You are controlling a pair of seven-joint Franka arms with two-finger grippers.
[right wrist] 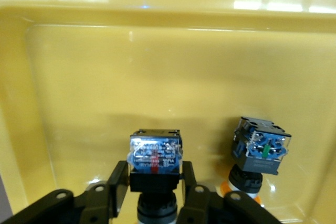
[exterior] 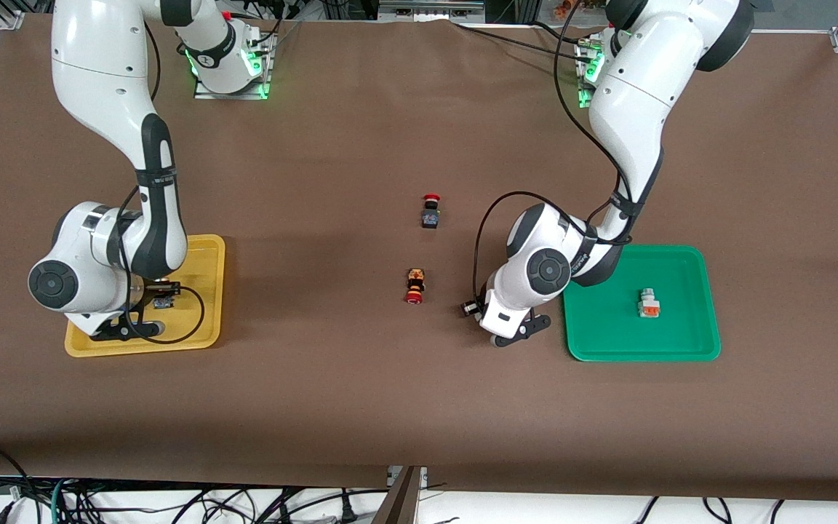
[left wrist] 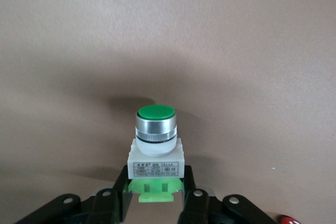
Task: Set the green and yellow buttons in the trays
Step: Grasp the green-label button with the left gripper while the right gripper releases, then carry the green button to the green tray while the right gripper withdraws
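Observation:
My left gripper (exterior: 515,331) is low over the bare table beside the green tray (exterior: 608,331). In the left wrist view it (left wrist: 155,182) is shut on a silver-white button with a round green cap (left wrist: 155,139). A silver-white button with an orange face (exterior: 649,303) lies in the green tray. My right gripper (exterior: 130,329) is low over the yellow tray (exterior: 204,262). In the right wrist view it (right wrist: 155,182) is shut on a black-and-blue button (right wrist: 155,156) whose cap is hidden. A second black-and-blue button (right wrist: 261,149) with an orange cap lies in the yellow tray (right wrist: 105,77).
Two red-capped buttons lie mid-table: a black-blue one (exterior: 431,211) farther from the front camera, an orange-black one (exterior: 414,285) nearer, beside my left gripper. A red cap (left wrist: 289,219) shows at the edge of the left wrist view.

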